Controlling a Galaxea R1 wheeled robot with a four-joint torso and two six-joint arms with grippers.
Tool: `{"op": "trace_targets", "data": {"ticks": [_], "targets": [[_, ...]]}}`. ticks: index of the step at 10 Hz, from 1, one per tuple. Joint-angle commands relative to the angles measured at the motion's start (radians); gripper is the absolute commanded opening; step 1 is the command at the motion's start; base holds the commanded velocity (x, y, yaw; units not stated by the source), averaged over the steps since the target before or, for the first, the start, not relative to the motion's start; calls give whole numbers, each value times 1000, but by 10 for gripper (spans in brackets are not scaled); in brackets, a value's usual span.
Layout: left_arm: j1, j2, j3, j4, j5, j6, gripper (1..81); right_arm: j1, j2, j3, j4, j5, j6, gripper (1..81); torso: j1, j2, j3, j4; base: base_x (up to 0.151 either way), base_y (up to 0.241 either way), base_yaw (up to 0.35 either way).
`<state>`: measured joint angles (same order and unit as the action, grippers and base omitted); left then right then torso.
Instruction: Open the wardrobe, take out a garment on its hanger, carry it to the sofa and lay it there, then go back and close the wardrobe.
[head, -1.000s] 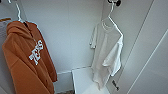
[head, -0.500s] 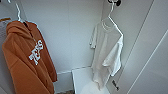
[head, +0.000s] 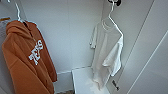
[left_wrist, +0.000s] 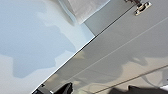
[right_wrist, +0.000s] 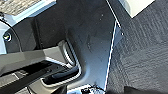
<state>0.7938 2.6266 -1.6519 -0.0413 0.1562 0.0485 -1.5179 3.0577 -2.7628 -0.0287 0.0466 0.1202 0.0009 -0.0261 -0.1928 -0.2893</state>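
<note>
Inside the open wardrobe (head: 75, 30), one white T-shirt (head: 107, 52) is hanging on its hanger (head: 111, 15), right of one orange hoodie (head: 27, 57). The left wrist view is adding a door hinge (left_wrist: 142, 7); both grippers' state is probably unreadable.

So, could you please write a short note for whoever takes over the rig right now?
Grippers: whether the left and right grippers are open or shut cannot be told from the wrist views; neither one holds anything that I can see.
Things: the tall white wardrobe stands open. The plain white short-sleeved T-shirt hangs inside on its thin light-coloured hanger, to the right of a rust-orange hooded garment with white lettering. A white shelf lies below the T-shirt.
Done: wardrobe opened.
Left: take out the T-shirt on its hanger, lay it on the sofa, close the wardrobe.
</note>
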Motion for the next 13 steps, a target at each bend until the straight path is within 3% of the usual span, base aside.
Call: {"op": "trace_targets", "data": {"ticks": [1,5,8,13], "targets": [[-188,-40,64,-91,60,-1,811,29,-6,-3,9,-63,1,811,0,0,0,0,0,0,0],[-392,-29,49,-199,60,-2,811,32,-1,2,10,-63,1,811,1,0,0,0,0,0,0],[-521,-22,26,-236,62,-57,811,37,2,3,10,-63,3,811,1,1,-1,0,0,0,0],[-733,-2,40,-243,79,-259,811,35,2,-1,12,-59,6,811,2,1,-1,0,0,0,0]]}}
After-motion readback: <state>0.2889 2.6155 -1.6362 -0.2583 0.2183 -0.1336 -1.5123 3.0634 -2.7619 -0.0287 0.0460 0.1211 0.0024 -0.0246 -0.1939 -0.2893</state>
